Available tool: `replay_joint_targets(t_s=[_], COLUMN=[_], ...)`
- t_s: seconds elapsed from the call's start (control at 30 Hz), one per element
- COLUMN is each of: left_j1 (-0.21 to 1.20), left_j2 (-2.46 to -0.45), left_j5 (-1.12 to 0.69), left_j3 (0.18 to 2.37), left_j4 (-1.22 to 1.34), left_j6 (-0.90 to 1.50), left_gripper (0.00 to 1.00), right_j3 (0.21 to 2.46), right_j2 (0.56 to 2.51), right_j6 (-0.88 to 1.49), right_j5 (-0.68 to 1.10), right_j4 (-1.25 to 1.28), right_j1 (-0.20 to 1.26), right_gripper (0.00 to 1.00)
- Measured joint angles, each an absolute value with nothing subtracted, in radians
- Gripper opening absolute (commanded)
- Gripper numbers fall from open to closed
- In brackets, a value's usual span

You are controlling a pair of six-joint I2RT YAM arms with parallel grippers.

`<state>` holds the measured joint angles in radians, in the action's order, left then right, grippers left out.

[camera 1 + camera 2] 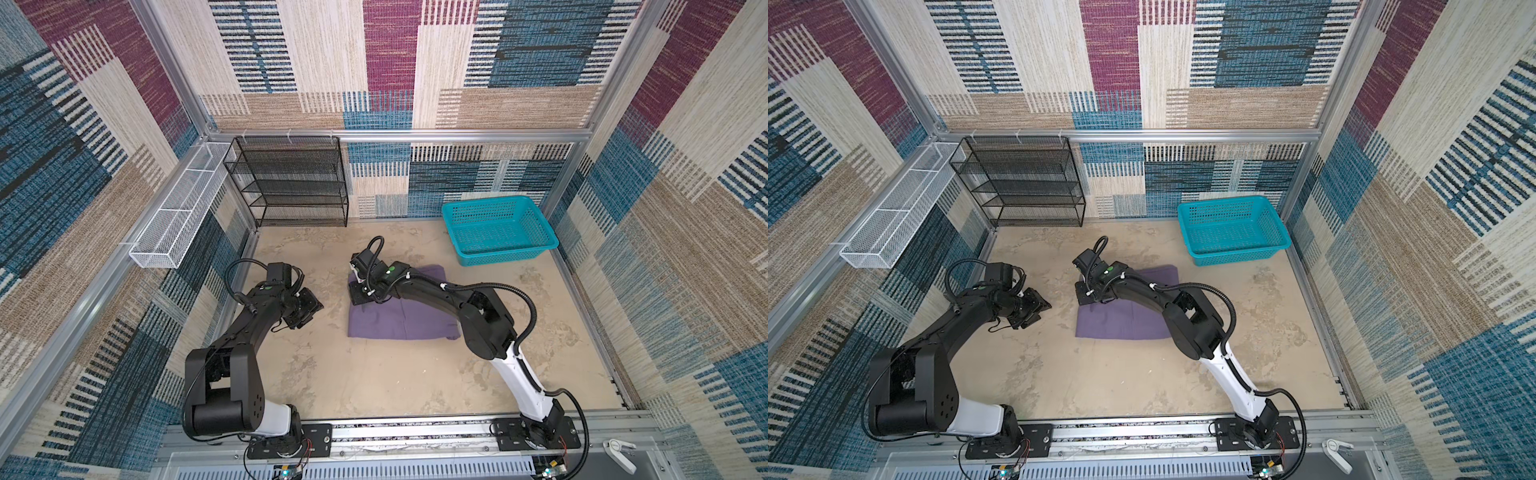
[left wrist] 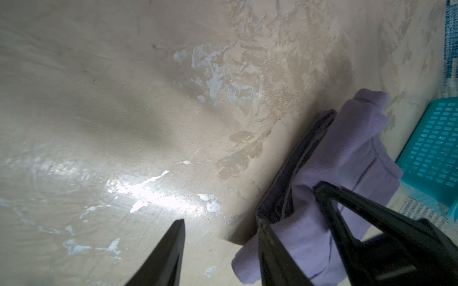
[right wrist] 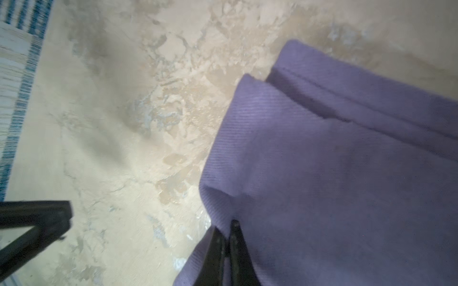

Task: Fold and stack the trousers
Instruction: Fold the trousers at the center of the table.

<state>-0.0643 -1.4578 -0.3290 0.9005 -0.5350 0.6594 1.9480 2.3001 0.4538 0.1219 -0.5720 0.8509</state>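
Right gripper [image 3: 225, 224] pinches the left edge of the folded trousers [image 1: 395, 324], mid-table [image 1: 332, 374]; left gripper [image 1: 308, 309], jaws spread, hangs just to their left.

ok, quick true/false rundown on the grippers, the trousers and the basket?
1. The right gripper is shut on an edge of the trousers. True.
2. The left gripper grips the cloth too. False: it is open, beside the trousers, holding nothing.
3. The trousers lie in the teal basket. False: they lie folded on the table; the basket is empty.
4. The black mesh shelf stands against the back wall. True.
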Motion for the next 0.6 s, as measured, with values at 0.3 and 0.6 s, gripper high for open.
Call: replay_joint_targets(t_s=[0.3, 0.6], left_j1=[0.006, 0.095], left_j2=[-1.501, -1.610], left_j5=[-0.363, -0.373], left_j3=[0.928, 0.991], left_j4=[-0.465, -0.384], left_j6=[0.682, 0.704], left_gripper=[0.57, 0.59], right_j3=[1.855, 1.727], right_j2=[2.135, 2.000], right_j6=[0.417, 0.414], right_j5=[0.258, 0.326], right_j4=[-0.481, -0.435], right_j1=[0.819, 0.770], right_gripper=[0.00, 0.00])
